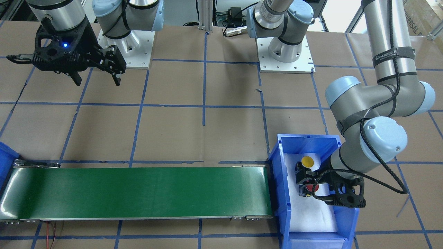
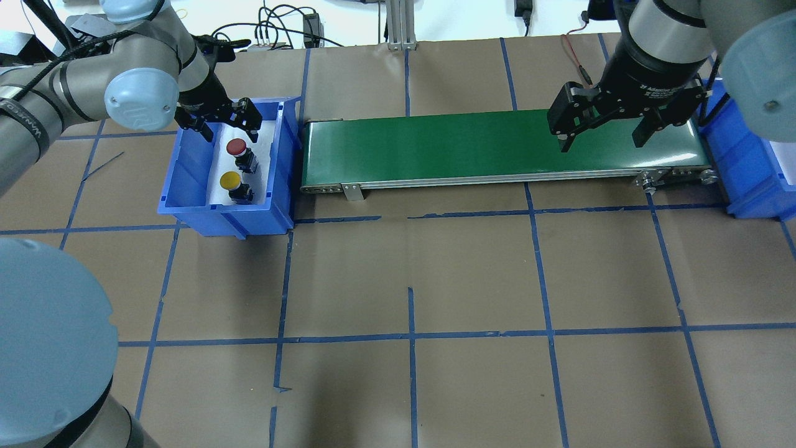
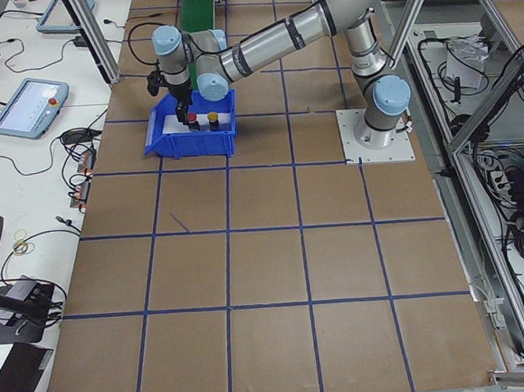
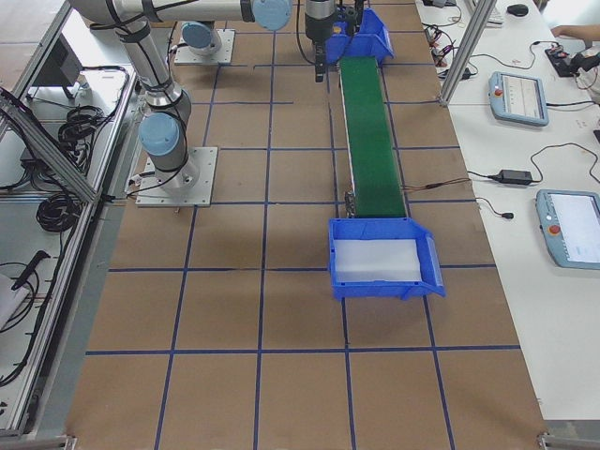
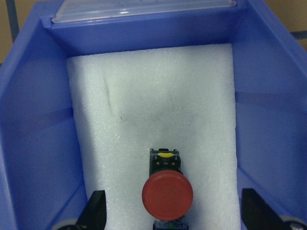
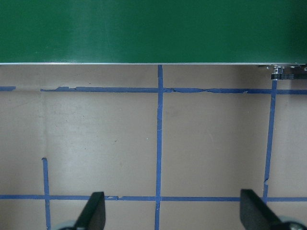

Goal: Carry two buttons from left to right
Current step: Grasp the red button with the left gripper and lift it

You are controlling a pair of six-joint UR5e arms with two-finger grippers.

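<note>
Two buttons stand on white foam in the blue bin (image 2: 186, 208) at the table's left end. The red button (image 2: 236, 147) is farther from the robot than the yellow button (image 2: 230, 180). My left gripper (image 2: 219, 123) hangs open over the red button (image 5: 167, 192), whose cap shows between the fingertips (image 5: 96, 211) in the left wrist view. In the front-facing view the gripper partly covers the red button (image 1: 314, 188), and the yellow button (image 1: 307, 161) is in plain sight. My right gripper (image 2: 602, 138) is open and holds nothing, high by the right end of the green conveyor belt (image 2: 497, 143).
A second blue bin (image 4: 428, 272), lined with white foam and holding nothing, stands at the belt's right end. The right wrist view shows brown paper with blue tape lines and the belt edge (image 6: 153, 61). Tablets and cables lie on the side benches.
</note>
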